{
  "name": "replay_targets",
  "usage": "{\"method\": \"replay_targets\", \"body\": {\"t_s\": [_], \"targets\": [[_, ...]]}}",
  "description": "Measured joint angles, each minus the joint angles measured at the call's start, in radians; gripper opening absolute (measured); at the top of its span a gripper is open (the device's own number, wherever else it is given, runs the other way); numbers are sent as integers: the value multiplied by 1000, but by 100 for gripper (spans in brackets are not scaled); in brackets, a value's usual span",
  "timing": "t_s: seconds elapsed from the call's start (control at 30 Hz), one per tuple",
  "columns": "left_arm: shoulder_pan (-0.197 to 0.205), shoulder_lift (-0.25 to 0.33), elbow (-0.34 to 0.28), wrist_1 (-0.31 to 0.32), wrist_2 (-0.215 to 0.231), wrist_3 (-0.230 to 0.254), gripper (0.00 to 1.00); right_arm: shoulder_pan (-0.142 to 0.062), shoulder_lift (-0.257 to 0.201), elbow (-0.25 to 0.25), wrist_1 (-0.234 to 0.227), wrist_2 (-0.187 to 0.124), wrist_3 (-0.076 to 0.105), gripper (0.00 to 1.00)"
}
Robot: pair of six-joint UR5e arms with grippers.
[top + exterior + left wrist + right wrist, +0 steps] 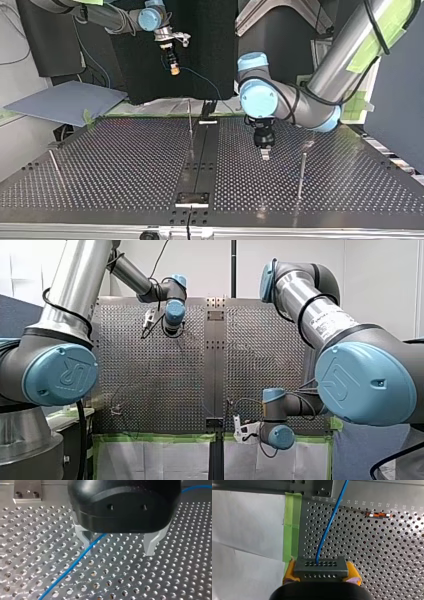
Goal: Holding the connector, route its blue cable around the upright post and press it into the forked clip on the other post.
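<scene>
1. Right gripper (321, 573): yellow pads (290, 572) were clamped on the dark connector (320, 566), one at each end of it.
2. Connector was held up off the table (125, 165), above its far edge and left of centre in the top view.
3. Blue cable (329, 525) left the connector's upper row of holes and ran ahead of the right gripper over the perforated plate. Green tape (292, 525) and white paper (247, 525) lay beside the plate's edge.
4. Left gripper (118, 548): metal fingers (151, 543) stood apart and gripped nothing, with the tips close over the table.
5. In the left wrist view the cable came out from under the gripper body, crossed one finger and ran off over the holes. Whether it touched that finger could not be told.
6. In the top view the left gripper pointed down at the table, right of the centre strip (200, 150). The near post (301, 172) stood upright beside it, toward the view's right.
7. Thin post (190, 122) stood upright just left of the centre strip, toward the far edge. A rod (54, 167) stood at the view's left.
8. Which post carried the forked clip could not be told. The cable's path past the posts could not be traced.
</scene>
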Motion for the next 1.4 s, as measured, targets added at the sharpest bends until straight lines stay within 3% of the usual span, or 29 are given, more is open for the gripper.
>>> {"method": "replay_targets", "body": {"t_s": [0.3,0.77,1.07,1.4], "targets": [[-12,-52,55,-25,24,-13,100,4,0,0,0,-1,0,0],[-39,-177,163,-67,7,-8,100,8,0,0,-1,0,0,0],[-53,-246,115,-29,-26,-5,100,9,0,0,-1,0,0,0],[-58,-261,32,53,-28,-11,100,9,1,0,4,0,-1,0]]}}
